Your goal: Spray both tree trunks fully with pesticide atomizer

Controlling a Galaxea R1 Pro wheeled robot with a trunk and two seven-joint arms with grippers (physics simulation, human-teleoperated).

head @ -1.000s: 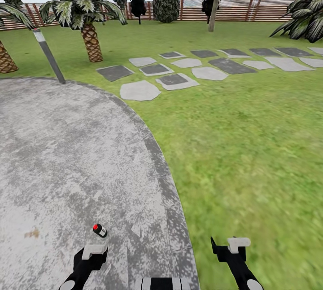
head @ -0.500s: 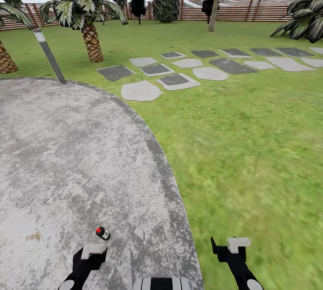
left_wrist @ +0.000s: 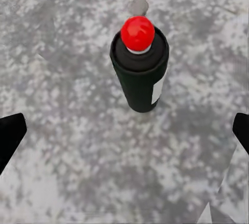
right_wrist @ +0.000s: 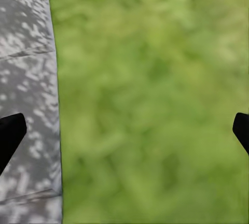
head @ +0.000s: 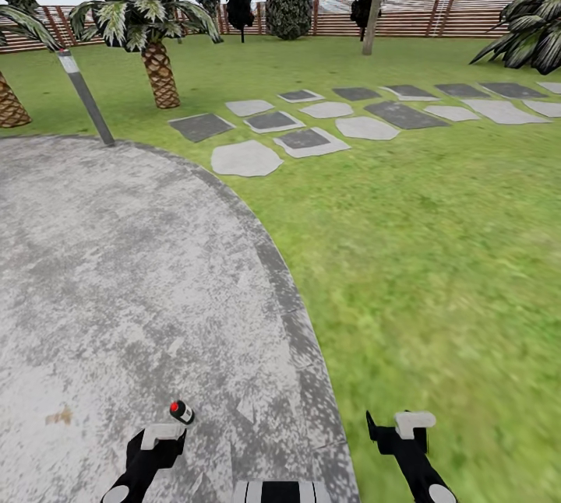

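The pesticide atomizer point(head: 181, 411) stands upright on the grey speckled floor point(head: 117, 269), just ahead of the left gripper point(head: 160, 436) and not far from the paving's curved edge. Over the last second it has slid lower in the head view, from a little further ahead of the gripper to nearly touching its pale housing, while the stepping stones point(head: 304, 125) and the striped post point(head: 86, 96) have drifted only slightly. That points to the robot itself creeping forward — not to the bottle being moved. For the task this reads as the close of the approach: the bottle now sits within reach, and no grasp has begun.

From the left wrist, the atomizer point(left_wrist: 139, 65) is seen from above and slightly tilted in perspective, red top point(left_wrist: 137, 33) uppermost, a pale label patch on its dark side. It lies ahead of and between the two dark fingertips point(left_wrist: 10, 133), which are spread wide with paving between them. The left gripper point(left_wrist: 124, 135) is therefore wide apart and touches nothing.

The right gripper point(right_wrist: 124, 130) hangs equally spread over the seam where paving meets lawn point(right_wrist: 150, 99), holding nothing.

The only container here is the atomizer, still capped by its red top — its contents cannot be seen. A bare pale trunk point(head: 375, 1) rises far off by the fence point(head: 452, 14), well apart from the robot.
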